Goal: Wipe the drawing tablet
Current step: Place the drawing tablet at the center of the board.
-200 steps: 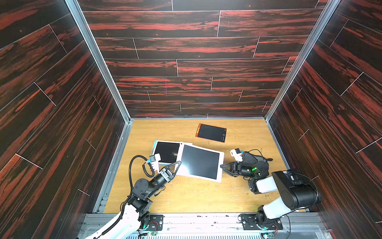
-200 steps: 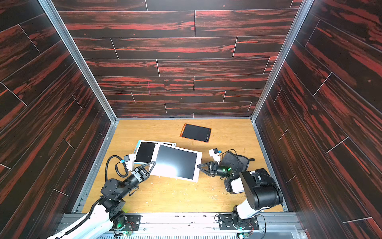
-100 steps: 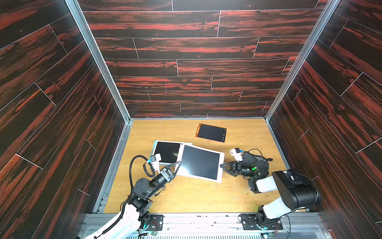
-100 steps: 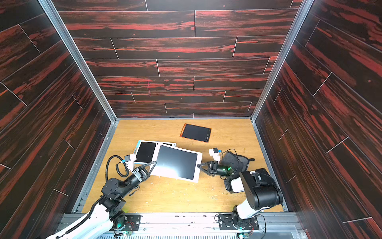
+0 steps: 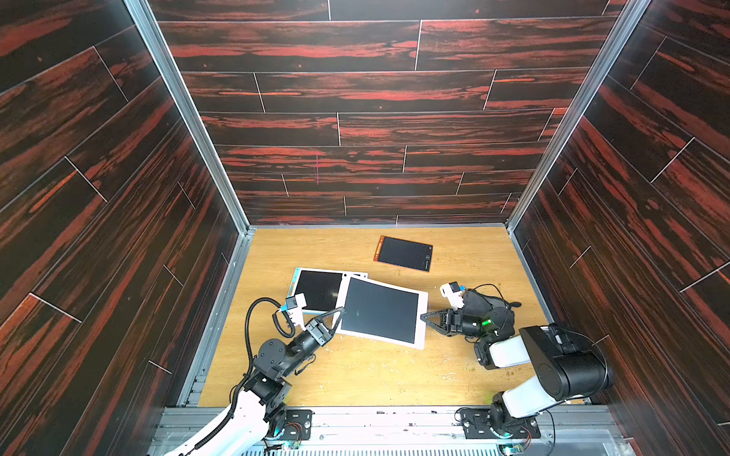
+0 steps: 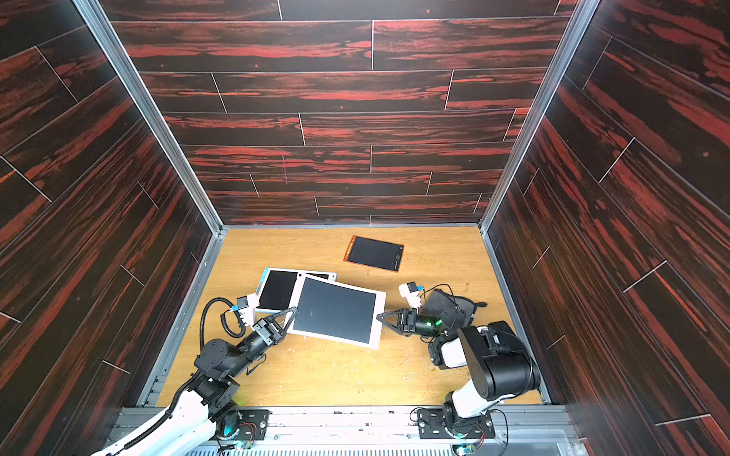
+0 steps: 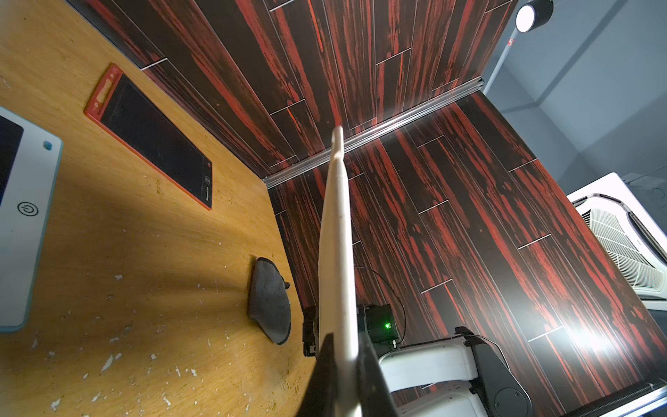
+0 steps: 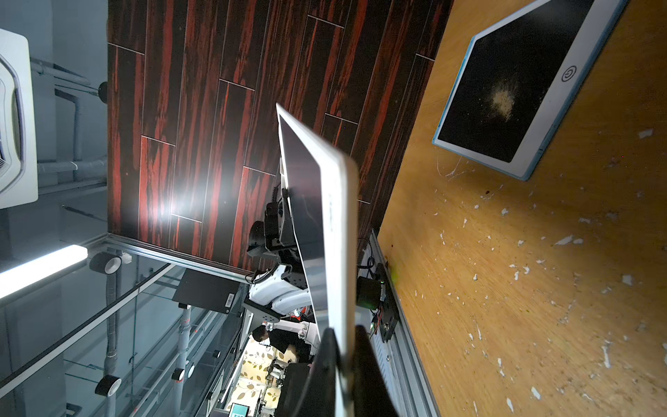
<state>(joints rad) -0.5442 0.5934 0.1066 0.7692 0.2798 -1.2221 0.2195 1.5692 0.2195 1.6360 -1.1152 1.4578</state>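
left gripper [image 5: 339, 312] is pinched narrow on the 9 o'clock edge of the white tablet [image 5: 379, 312], and right gripper [image 5: 424, 316] is pinched narrow on its 3 o'clock edge. the tablet hangs between the two near the middle of the table [image 5: 375, 379], raised off the wood; both wrist views show its thin white rim clamped between black fingers [image 7: 321, 372]. at its 10 o'clock a blue-edged tablet [image 5: 316, 290] lies flat, its near corner covered by the held one in both top views. a red tablet [image 5: 403, 254] lies flat toward 1 o'clock, well apart. a dark grey cloth [image 5: 480, 302] sits on the table at 3 o'clock, just behind the right gripper's wrist, and neither gripper holds it. the white tablet's screen is dark and plain inside a wide white frame. the blue-edged tablet's screen carries a pale dusty smudge [image 8: 501, 101].
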